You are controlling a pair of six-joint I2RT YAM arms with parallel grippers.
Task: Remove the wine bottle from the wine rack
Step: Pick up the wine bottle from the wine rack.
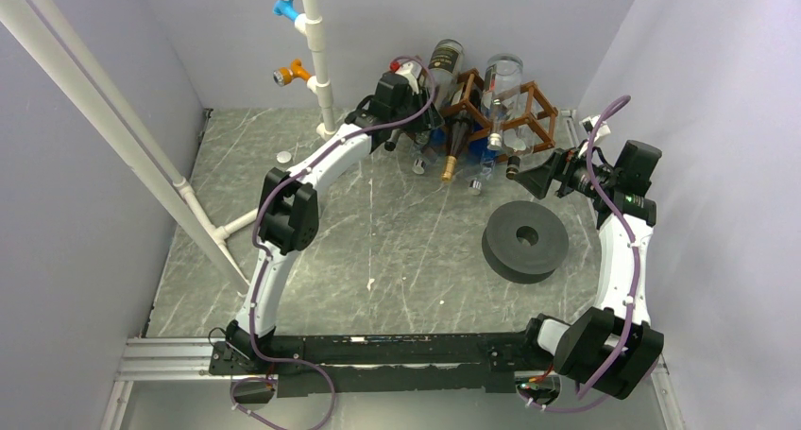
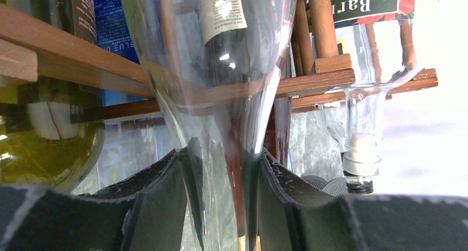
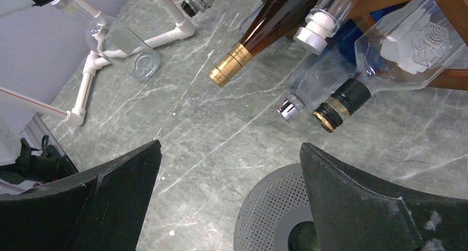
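A: What does the left gripper (image 2: 221, 158) pinch?
B: A clear glass bottle (image 2: 221, 91), by its neck, both fingers (image 2: 160, 198) touching.
A: Behind it?
B: The wine rack (image 2: 66, 58) slats; a green bottle (image 2: 44, 149) on the left.

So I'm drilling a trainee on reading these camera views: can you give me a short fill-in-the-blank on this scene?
The left hand has a finger on each side of the ____ glass bottle at the wine rack.
The right hand is wide ____.
The grey disc lies nearest the ____ arm.
Missing: clear; open; right.
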